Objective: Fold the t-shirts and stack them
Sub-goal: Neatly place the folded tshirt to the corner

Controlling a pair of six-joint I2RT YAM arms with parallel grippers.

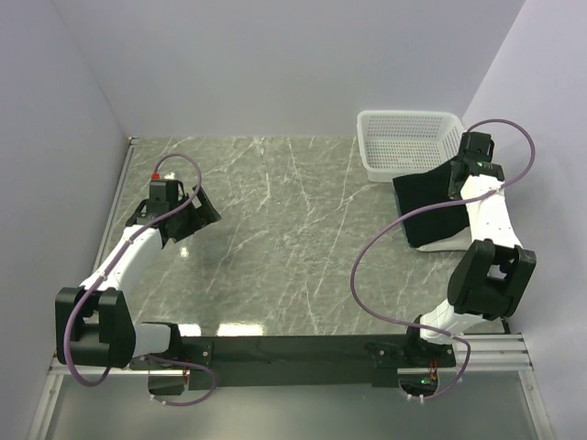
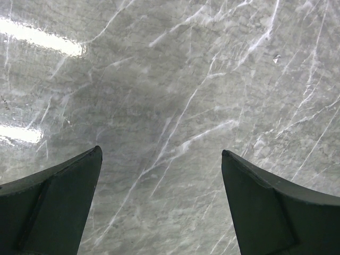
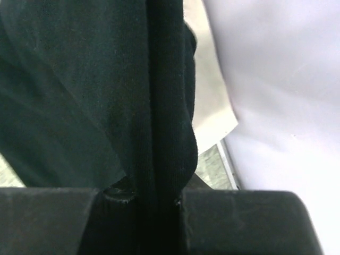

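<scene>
The black t-shirt point(image 1: 424, 209) is lifted at the table's right side, just in front of the basket, and hangs in folds. My right gripper point(image 1: 456, 180) is shut on its upper edge. In the right wrist view the black t-shirt point(image 3: 79, 106) fills the left half of the frame and a fold of it is pinched in my right gripper point(image 3: 159, 194). A cream-white t-shirt point(image 1: 451, 246) lies under the black one, only its edge showing; the cream-white t-shirt point(image 3: 212, 111) also peeks out beside the dark cloth. My left gripper point(image 1: 197, 216) hovers open over bare marble at the left; the left gripper point(image 2: 161, 152) holds nothing.
A white mesh basket point(image 1: 385, 169) stands at the back right, against the black shirt. The marble table point(image 1: 293, 238) is walled on the left, back and right. A metal rail point(image 3: 229, 167) runs along the right wall.
</scene>
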